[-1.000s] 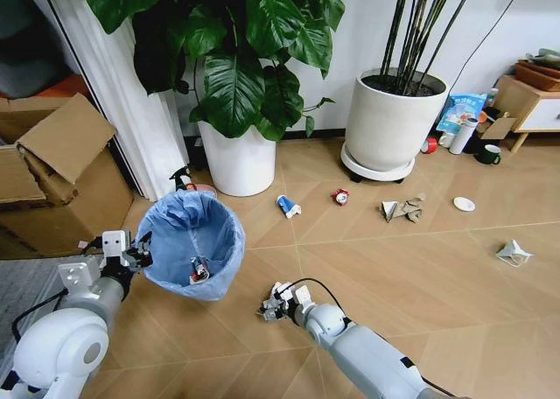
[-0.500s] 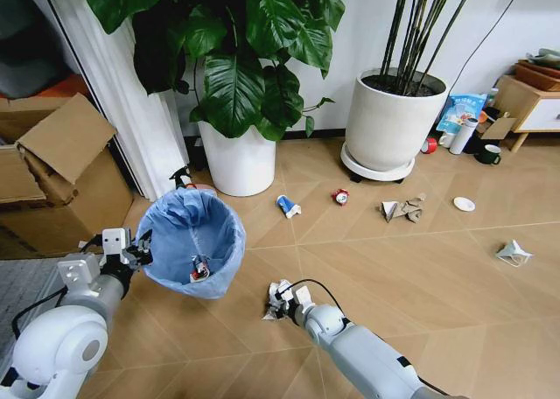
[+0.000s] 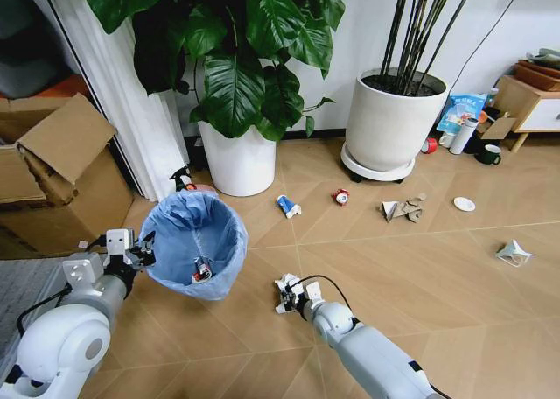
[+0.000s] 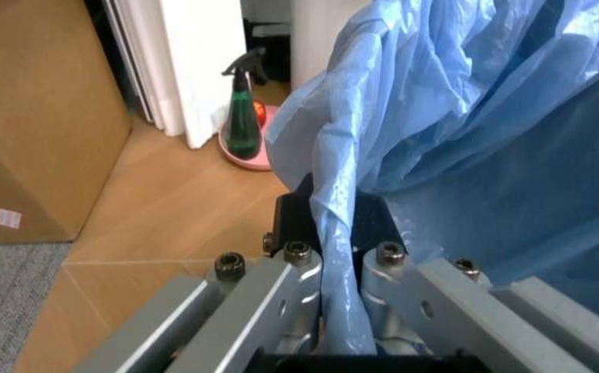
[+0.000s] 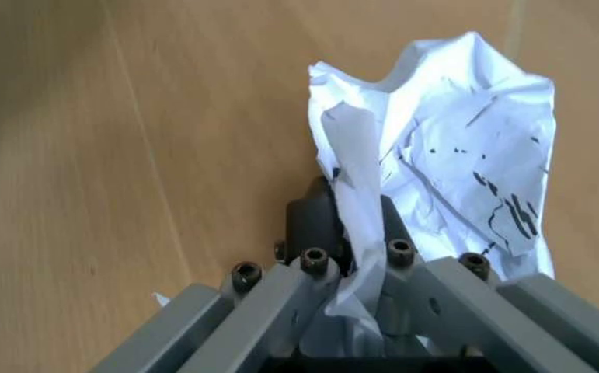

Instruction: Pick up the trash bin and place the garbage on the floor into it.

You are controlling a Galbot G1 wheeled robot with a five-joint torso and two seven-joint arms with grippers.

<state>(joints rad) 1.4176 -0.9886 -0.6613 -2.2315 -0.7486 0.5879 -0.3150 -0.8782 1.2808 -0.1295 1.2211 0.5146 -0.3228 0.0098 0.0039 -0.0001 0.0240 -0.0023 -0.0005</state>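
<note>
Paper [image 5: 454,148], a crumpled white sheet with dark print marks, sits clamped between the fingers of the right gripper [image 5: 360,233], which is closed tight on a fold of it. In the head view the right gripper [image 3: 286,294] hangs low over the floor [image 3: 455,268], just to the right of the trash bin [image 3: 194,241]. A second ago it sat a little lower and further left, nearer the camera; it has since drifted up and to the right with the paper, so the wad looks lifted clear of the boards and ready to be carried over the bin's mouth.

The bin itself is held at its left rim by the left gripper [image 3: 140,248]. The left wrist view shows that gripper [image 4: 339,233] pinched shut on the rim with the light-blue bag [image 4: 465,116] folded over it. One small red and white scrap [image 3: 200,270] lies inside already.

Further out, more litter is scattered across the floor: a blue can [image 3: 287,206], a red can [image 3: 339,196], torn cardboard bits [image 3: 401,209], a small white lid [image 3: 464,204] and another crumpled white piece [image 3: 513,253]. Behind stand two white planters [image 3: 389,123] and a green spray bottle [image 4: 242,116]. Most of the job is still ahead.
</note>
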